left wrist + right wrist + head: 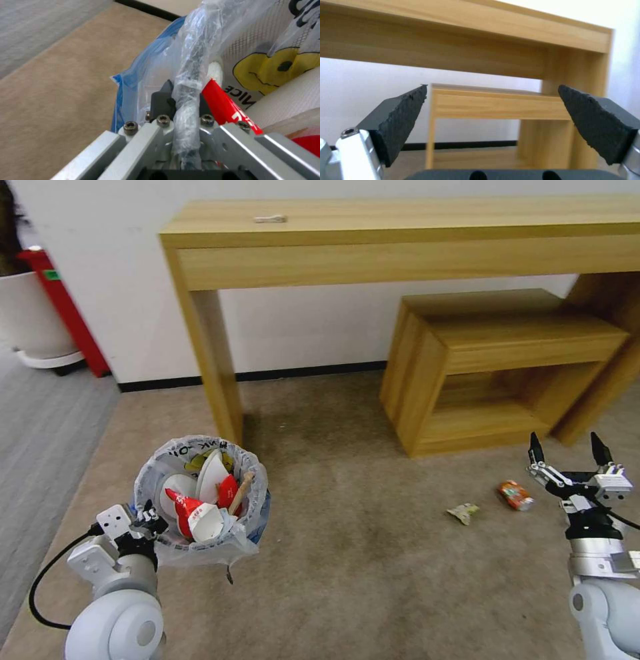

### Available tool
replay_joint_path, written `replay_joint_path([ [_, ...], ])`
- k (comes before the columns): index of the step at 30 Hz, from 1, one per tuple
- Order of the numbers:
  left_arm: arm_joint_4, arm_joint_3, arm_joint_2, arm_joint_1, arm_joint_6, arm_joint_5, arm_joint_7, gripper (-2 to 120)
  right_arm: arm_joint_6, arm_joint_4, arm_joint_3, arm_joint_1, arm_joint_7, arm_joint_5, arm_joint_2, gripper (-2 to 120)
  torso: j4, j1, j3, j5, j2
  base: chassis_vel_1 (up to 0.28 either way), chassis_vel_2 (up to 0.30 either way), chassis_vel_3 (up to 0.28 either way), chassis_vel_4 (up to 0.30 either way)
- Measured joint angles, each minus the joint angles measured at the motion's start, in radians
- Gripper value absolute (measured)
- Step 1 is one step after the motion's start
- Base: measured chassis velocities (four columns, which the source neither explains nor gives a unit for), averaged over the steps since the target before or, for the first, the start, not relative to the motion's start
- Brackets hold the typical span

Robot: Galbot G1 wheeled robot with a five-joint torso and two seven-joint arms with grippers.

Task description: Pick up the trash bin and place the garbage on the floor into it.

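Trash bin (200,500) upright in left gripper (181,100) — crushed can (515,495) lying flat, right gripper (568,452) spread

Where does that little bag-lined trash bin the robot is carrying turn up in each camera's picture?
Head view: the trash bin sits lower left, full of litter, its rim held by the left end effector.
Left wrist view: its bag-wrapped rim runs up the centre, pinched between the fingers.
Right wrist view: no bin; open right end effector faces the wooden desk.
Shared landmark: the beige carpet, also in the left wrist view.

White wall (300,333), wooden desk (400,240) — low stool (493,360) beneath
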Motion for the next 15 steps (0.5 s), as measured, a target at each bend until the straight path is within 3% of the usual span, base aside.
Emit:
replay_joint_path([
  [15, 0.001, 0.000, -0.001, 0.002, -0.007, 0.000, 0.003, 1, 0.006, 0.000, 0.000, -0.001, -0.001, -0.004, 0.003, 100, -0.0001, 0.000, 0.000, 0.0000, 0.000, -0.127, -0.122, -0.130, -0.128],
])
